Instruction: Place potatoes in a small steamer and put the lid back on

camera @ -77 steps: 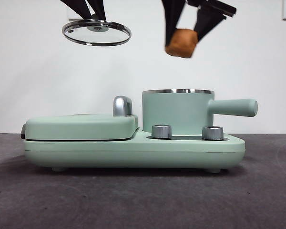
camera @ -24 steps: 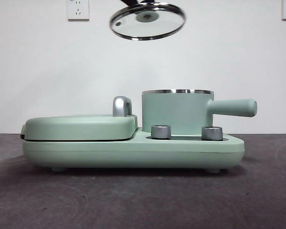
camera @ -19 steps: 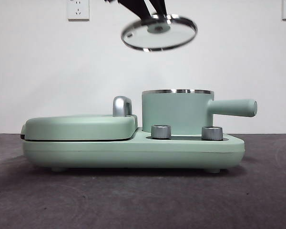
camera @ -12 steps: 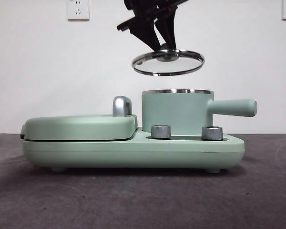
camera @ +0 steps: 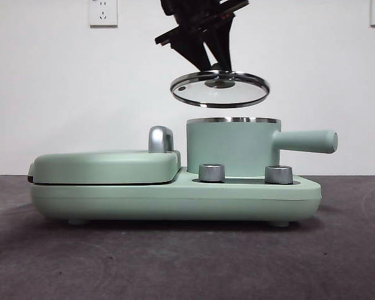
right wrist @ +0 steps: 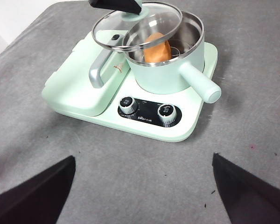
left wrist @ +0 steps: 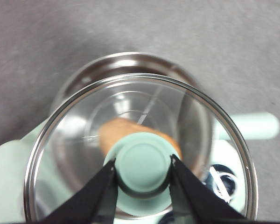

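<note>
My left gripper is shut on the mint-green knob of the glass lid and holds it level a little above the small steamer, slightly off to its left. The lid also shows in the left wrist view and the right wrist view. The orange-brown potato lies inside the steamer; I see it through the glass in the left wrist view. My right gripper is open and empty, well back from the appliance, out of the front view.
The steamer stands on a mint-green appliance base with two steel dials. A flat green griddle cover with a chrome handle fills the base's left half. The steamer's side handle points right. Dark grey tabletop around.
The left gripper has brought the lid rightward and down from high up to just above the steamer. The right gripper with the potato has left the front view; the potato now lies in the steamer.
</note>
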Tool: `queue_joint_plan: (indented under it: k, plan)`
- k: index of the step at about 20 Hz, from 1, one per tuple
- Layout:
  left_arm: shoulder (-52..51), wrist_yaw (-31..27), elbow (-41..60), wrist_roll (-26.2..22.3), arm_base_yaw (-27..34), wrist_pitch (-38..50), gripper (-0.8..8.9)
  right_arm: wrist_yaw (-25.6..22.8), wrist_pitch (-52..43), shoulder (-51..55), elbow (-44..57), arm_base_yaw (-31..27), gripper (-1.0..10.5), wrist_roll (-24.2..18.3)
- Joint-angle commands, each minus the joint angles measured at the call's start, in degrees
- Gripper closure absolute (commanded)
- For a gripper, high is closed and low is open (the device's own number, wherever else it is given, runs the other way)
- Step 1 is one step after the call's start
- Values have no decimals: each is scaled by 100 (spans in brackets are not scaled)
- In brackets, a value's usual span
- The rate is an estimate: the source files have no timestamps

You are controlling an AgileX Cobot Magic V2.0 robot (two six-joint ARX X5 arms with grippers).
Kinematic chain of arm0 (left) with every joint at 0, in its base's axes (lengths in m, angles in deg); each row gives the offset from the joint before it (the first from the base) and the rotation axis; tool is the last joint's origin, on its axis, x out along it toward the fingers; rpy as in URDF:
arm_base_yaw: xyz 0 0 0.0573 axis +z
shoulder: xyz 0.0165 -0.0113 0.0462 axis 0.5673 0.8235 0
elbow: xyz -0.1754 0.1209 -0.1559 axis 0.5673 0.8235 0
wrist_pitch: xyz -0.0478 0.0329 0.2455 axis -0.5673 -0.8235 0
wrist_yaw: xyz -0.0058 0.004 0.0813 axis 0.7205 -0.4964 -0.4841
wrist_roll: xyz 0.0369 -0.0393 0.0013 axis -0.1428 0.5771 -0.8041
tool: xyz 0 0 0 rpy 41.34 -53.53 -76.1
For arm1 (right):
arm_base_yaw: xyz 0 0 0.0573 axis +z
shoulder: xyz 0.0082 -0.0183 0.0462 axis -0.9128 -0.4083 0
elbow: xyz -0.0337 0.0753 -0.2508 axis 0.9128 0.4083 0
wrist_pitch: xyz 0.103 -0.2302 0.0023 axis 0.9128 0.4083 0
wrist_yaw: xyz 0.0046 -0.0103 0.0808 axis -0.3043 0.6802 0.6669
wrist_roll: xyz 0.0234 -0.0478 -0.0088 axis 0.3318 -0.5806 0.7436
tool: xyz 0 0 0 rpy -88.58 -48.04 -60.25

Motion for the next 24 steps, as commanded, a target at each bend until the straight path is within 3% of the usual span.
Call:
queue_joint_plan:
  k: [1,16,18,20,24]
  plan:
    - [-111,35,-166,-136,-157,260,805,-33,-28,-15,-48,48,479,-72]
    - [-46,35,271,-155,-15,1139,805,-293,-31,-15,-48,48,479,-74]
    - [-44,125,273,-267,37,1102,805,-293,-28,-15,-48,48,479,-74]
    - [-31,824,273,-391,133,1099,805,-291,-28,-15,-48,48,479,-74]
    - [31,852,273,-1016,251,992,805,-284,-26,-15,-48,48,479,-72]
